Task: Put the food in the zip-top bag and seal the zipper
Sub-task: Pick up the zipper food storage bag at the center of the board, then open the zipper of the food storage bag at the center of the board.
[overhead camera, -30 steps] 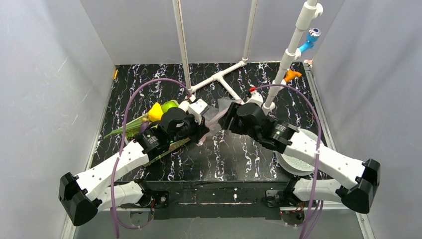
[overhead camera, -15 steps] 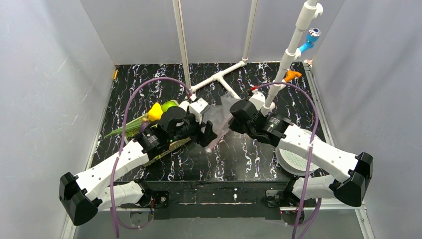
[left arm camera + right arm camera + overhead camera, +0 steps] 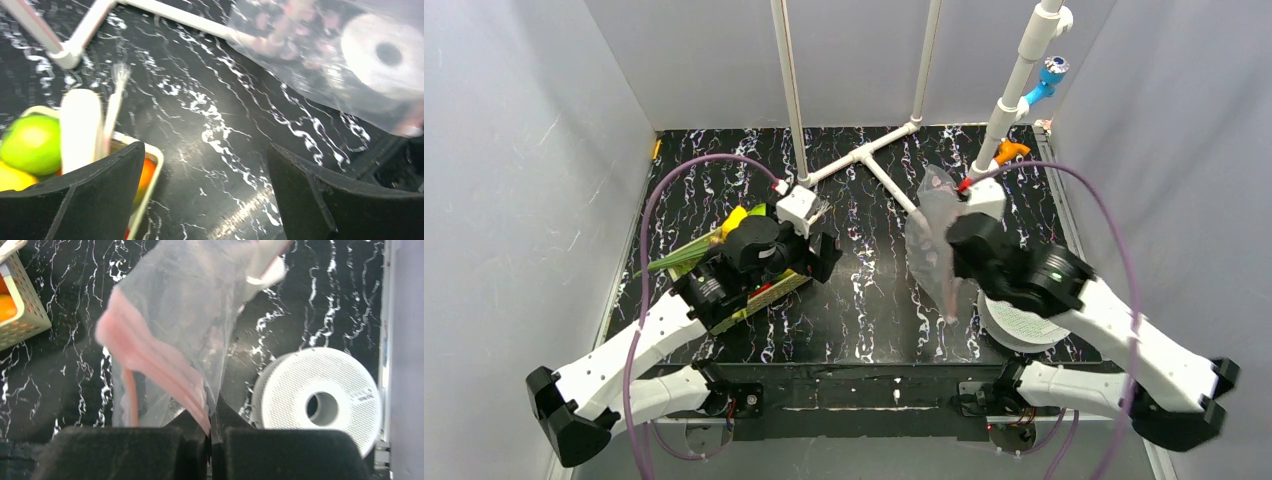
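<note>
The right pincer point(image 3: 211, 422) is clamped shut on one end of the pinkish zipper point(image 3: 150, 365). It holds the zip-top bag point(image 3: 185, 315) up off the black marbled surface point(image 3: 864, 300). The right arm reaches forward from its base with the elbow bent, its wrist turned inward beside the white perforated disc point(image 3: 320, 400). The bag hangs limp from the fingers. It is blurred, so I cannot tell whether its mouth is open or pressed closed.

The left pincer point(image 3: 206, 155) has its fingers wide apart and holds nothing. The left arm stretches diagonally toward the middle, with its wrist over the near end of the woven basket point(image 3: 150, 175). The food lies in that basket: a green apple point(image 3: 30, 142), a white leek point(image 3: 80, 127) and an orange piece point(image 3: 146, 172), just beside the left finger. All of it is well apart from the bag.
</note>
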Available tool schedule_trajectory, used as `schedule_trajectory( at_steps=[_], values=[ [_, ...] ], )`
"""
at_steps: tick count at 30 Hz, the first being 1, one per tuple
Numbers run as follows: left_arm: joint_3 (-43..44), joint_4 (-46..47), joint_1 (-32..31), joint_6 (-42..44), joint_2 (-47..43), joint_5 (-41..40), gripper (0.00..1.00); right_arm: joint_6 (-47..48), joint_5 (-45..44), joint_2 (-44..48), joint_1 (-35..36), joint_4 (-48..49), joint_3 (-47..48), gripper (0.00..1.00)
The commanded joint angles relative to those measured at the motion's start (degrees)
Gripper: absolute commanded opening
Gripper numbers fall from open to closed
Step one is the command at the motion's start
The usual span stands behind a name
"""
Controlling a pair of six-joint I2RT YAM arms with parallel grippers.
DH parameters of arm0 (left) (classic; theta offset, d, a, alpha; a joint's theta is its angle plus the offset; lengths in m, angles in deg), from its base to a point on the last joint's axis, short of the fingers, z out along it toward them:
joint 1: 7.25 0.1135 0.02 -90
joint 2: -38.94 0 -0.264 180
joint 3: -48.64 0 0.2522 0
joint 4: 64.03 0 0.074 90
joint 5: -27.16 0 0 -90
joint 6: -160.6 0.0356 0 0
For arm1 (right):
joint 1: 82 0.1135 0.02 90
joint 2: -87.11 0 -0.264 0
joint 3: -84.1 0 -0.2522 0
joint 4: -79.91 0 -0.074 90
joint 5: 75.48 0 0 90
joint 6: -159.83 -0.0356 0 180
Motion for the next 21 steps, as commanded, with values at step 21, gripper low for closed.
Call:
schedule_trajectory(
  at_steps=[21],
  values=[
    [-1.8,4.0,0.0,-4.7,2.0,3.4,0.98,2.9,29.0,-25.9,0.1,15.1,10.1,0.01]
  ],
)
